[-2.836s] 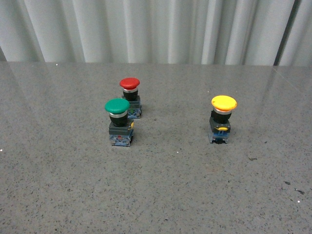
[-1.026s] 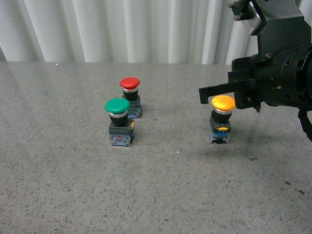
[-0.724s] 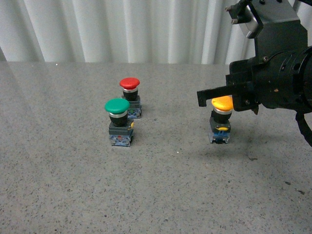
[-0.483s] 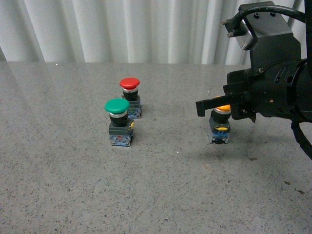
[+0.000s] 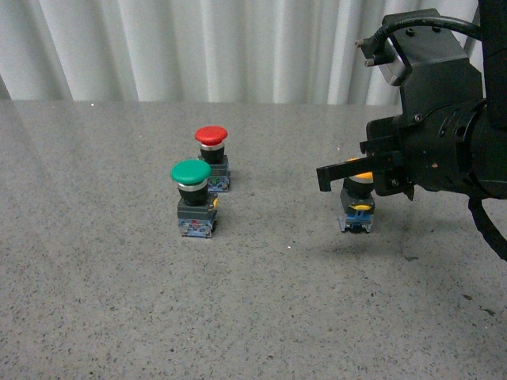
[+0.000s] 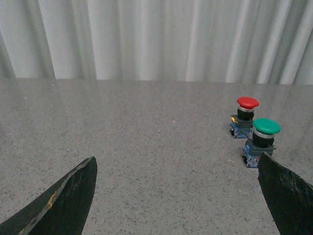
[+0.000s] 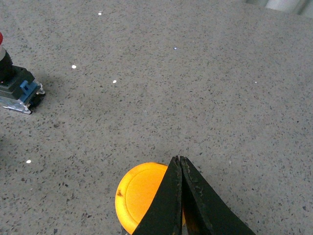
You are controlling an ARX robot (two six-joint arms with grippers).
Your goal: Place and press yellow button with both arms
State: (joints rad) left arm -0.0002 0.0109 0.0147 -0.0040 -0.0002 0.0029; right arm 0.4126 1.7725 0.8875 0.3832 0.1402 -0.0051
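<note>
The yellow button (image 5: 358,207) stands upright on the grey table at the right; its cap is mostly hidden behind my right arm. My right gripper (image 5: 326,176) is shut, its flat fingers lying level right over the yellow cap. In the right wrist view the closed fingers (image 7: 179,164) cover part of the yellow cap (image 7: 139,193); whether they touch it I cannot tell. My left gripper (image 6: 178,169) is open and empty, low over bare table, out of the front view.
A green-capped button (image 5: 192,198) and a red-capped button (image 5: 211,157) stand close together left of centre; both show in the left wrist view, green (image 6: 263,141) and red (image 6: 246,116). A pale curtain (image 5: 198,47) hangs behind the table's far edge.
My right arm came in from the right and has sunk lower, its shut fingers coming down over the yellow cap. The buttons have not moved.
</note>
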